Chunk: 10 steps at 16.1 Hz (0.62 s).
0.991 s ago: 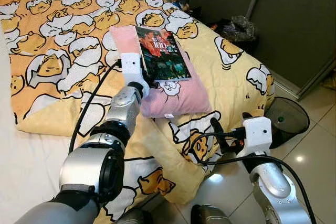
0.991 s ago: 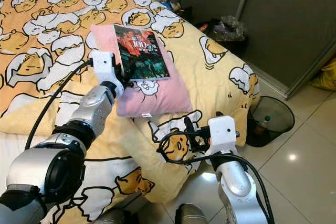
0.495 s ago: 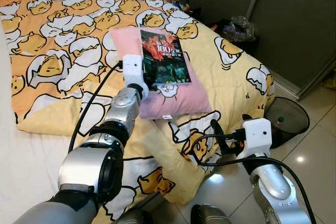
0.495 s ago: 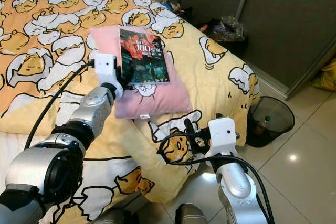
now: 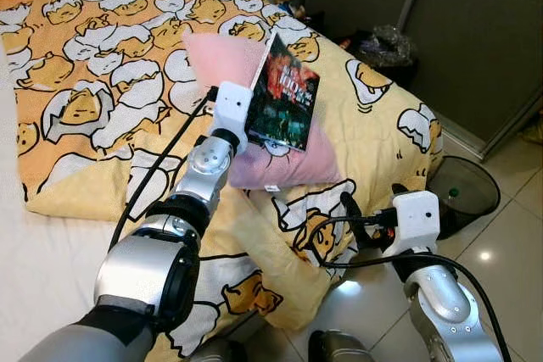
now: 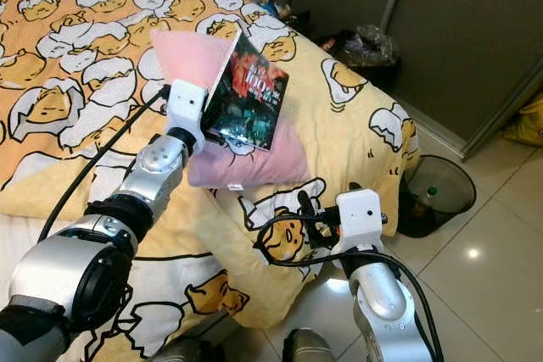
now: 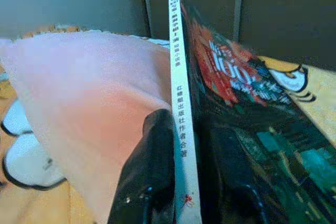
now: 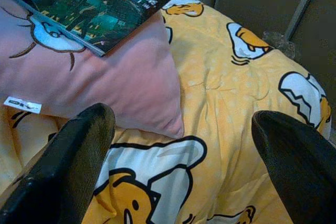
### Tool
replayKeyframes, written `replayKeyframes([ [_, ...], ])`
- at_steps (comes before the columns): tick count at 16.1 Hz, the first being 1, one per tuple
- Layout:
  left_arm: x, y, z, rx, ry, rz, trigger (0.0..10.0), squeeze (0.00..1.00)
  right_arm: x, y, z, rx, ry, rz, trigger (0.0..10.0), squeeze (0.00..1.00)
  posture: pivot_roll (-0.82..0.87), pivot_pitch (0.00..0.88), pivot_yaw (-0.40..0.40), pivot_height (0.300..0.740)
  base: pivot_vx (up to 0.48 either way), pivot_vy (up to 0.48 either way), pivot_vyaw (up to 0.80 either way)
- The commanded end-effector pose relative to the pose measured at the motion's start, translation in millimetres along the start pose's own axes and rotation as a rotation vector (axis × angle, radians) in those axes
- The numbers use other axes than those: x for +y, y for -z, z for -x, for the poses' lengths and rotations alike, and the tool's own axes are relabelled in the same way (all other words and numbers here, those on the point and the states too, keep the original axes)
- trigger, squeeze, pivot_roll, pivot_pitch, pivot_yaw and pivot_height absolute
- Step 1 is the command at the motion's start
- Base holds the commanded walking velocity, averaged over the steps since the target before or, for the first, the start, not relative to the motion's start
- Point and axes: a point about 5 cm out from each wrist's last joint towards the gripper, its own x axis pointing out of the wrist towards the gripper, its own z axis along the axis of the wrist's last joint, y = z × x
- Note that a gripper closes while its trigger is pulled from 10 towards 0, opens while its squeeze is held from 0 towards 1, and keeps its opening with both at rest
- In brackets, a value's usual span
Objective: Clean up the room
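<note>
A dark book with a red and green cover point(image 5: 286, 99) is tilted up off the pink pillow point(image 5: 293, 158) on the bed. My left gripper point(image 5: 249, 123) is shut on the book's spine edge; in the left wrist view the two black fingers point(image 7: 152, 177) pinch the white spine point(image 7: 181, 129). My right gripper point(image 5: 349, 214) is low at the bed's corner, open, with nothing between its fingers point(image 8: 79, 150). The pillow's far corner is lifted behind the book.
A yellow and orange duvet with egg cartoons point(image 5: 102, 74) covers the bed. A black waste bin point(image 5: 462, 192) stands on the tiled floor to the right. Dark wardrobe doors point(image 5: 475, 31) rise beyond, with clutter point(image 5: 382, 47) at their foot.
The left gripper has raised the book from lying flat on the pillow to a steep tilt, moving slightly right. The right arm has stayed where it was.
</note>
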Motion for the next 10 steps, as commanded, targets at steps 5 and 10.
replayKeyframes([
  [5, 16.2, 20, 5.2, 0.096, -0.114, 0.537, 0.0, 0.0, -1.6, 1, -0.9, -0.002, -0.004, 0.014, 10.0, 0.0, -0.32, 0.05, 0.057, 0.74, 0.0, 0.0, 0.0],
  [10, 32.3, -1, 0.2, -0.014, -0.132, 0.722, 0.0, 0.0, -3.0, 0, -4.2, -0.007, -0.007, 0.016, 10.0, 0.0, -0.31, 0.047, 0.054, 0.74, 0.0, 0.0, 0.0],
])
